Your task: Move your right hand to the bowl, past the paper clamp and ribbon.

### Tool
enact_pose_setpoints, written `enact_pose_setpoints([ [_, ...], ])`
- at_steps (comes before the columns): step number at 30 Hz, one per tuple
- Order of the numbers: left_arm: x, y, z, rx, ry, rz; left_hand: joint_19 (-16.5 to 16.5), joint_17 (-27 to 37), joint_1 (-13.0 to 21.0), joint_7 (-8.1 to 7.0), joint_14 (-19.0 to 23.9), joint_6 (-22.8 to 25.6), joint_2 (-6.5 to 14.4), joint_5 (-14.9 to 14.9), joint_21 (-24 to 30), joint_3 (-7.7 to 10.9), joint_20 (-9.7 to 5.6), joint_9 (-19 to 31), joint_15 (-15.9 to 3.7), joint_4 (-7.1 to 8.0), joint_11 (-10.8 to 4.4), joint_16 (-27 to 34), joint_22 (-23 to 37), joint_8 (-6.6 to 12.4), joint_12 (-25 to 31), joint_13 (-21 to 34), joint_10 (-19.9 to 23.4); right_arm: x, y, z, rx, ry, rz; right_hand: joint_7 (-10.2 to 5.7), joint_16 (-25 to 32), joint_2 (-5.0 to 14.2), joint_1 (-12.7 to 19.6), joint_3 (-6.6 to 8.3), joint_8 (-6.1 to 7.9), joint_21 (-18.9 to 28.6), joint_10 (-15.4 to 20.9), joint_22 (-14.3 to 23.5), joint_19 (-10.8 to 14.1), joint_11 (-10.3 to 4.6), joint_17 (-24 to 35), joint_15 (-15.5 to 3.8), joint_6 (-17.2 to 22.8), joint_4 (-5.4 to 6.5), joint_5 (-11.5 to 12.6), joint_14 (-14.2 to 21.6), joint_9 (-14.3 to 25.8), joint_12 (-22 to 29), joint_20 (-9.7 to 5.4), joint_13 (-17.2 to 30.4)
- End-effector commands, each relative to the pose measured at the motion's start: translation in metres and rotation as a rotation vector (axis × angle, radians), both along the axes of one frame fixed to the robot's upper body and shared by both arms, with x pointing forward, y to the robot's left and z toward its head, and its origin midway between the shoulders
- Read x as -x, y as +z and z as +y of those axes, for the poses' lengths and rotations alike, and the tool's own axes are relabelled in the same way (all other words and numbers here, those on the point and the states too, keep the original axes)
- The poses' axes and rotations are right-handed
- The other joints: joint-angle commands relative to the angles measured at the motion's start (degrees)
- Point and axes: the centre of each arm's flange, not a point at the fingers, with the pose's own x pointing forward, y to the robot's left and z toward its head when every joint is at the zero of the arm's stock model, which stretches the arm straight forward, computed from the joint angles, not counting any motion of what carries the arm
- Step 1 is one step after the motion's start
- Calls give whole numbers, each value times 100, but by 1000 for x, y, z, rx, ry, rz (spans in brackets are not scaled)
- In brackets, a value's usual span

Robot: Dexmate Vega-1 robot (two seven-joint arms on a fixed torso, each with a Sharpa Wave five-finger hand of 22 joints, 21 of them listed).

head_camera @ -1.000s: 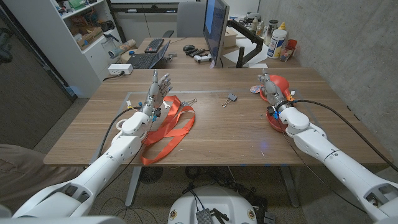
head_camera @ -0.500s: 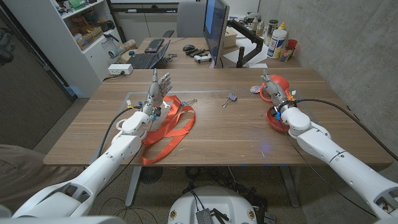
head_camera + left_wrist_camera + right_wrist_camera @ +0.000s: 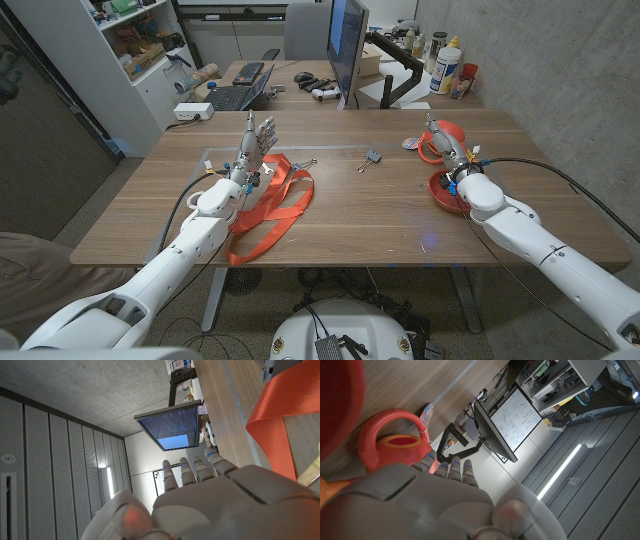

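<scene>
Having crept toward the frame's upper right, the right hand [image 3: 447, 156], fingers straight and empty, hovers over the red bowl [image 3: 441, 192], nearly arrived.

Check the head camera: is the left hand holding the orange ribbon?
No. The left hand stands open with fingers apart beside the orange ribbon, which lies loose on the table.
</scene>
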Motion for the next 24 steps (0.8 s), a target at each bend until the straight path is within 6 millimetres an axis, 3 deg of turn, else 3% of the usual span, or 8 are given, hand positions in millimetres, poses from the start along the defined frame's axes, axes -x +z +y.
enact_pose_setpoints([
  [1,-2,-2,-3,2,12,4,35,20,87,-17,-2,50,15,24,27,-55,0,27,-341,-2,-6,34,21,27,16,17,40,10,1,2,43,-35,-10,2,17,14,60,-28,8,-37,-32,10,-34,4,16,-56,22,10,50,-120,12,7,19,13],
  [24,0,-10,-1,-51,35,16,18,20,92,-20,22,59,23,29,18,-81,2,27,-350,-3,-11,40,21,19,20,17,60,28,-3,9,136,-119,-3,2,13,26,88,-34,-4,-105,-108,11,-49,5,14,-46,8,-14,69,-154,12,-22,31,12],
])
